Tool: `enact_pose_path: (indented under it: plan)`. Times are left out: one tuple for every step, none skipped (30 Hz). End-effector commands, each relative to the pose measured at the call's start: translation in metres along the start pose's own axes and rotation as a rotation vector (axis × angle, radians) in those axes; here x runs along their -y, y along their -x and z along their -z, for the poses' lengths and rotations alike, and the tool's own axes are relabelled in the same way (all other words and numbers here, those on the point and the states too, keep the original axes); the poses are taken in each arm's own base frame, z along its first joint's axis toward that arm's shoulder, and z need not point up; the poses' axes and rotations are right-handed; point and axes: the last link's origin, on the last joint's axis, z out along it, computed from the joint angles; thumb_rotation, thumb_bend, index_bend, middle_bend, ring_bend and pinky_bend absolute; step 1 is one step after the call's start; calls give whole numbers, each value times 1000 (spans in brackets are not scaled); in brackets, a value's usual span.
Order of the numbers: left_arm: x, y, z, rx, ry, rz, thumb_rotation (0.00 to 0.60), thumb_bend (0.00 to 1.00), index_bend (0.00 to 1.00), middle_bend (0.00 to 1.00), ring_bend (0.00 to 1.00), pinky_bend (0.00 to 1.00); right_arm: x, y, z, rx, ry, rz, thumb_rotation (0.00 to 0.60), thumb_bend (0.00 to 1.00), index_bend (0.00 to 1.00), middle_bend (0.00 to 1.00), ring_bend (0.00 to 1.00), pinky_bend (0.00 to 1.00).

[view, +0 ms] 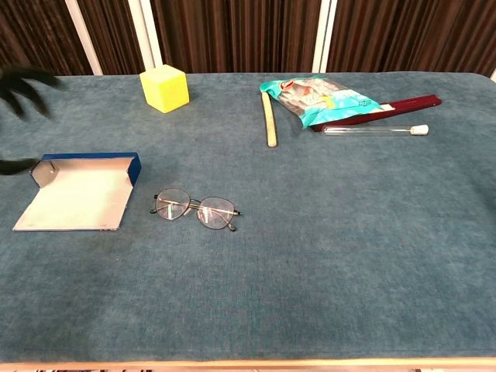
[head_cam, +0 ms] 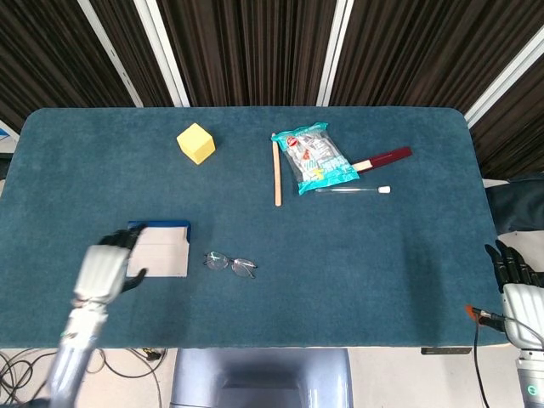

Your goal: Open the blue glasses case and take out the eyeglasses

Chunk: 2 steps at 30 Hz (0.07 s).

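The blue glasses case (head_cam: 158, 249) (view: 80, 191) lies open on the table's left side, its pale lining facing up. The eyeglasses (head_cam: 229, 263) (view: 195, 209) rest on the cloth just right of the case, touching nothing. My left hand (head_cam: 104, 270) hovers at the case's left end with fingers spread and nothing in it; in the chest view only its dark fingertips (view: 23, 81) show at the left edge. My right hand (head_cam: 512, 274) hangs off the table's right edge, holding nothing.
A yellow cube (head_cam: 195, 143) sits at the back left. A wooden stick (head_cam: 276, 172), a snack bag (head_cam: 314, 158), a dark red pen-like bar (head_cam: 384, 158) and a clear tube (head_cam: 354, 190) lie at the back centre-right on the blue cloth (head_cam: 357, 255).
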Motion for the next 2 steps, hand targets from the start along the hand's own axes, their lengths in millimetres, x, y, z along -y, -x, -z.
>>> enact_pose_path:
  plan:
    - [53, -14, 46, -5, -71, -35, 600, 106, 0, 0, 0, 82, -1, -1, 0, -14, -7, 26, 600, 174, 0, 0, 0, 179]
    - [62, -15, 52, 9, -93, -47, 600, 96, 0, 0, 0, 58, -1, -4, -1, -35, -15, 52, 600, 175, 0, 0, 0, 179]
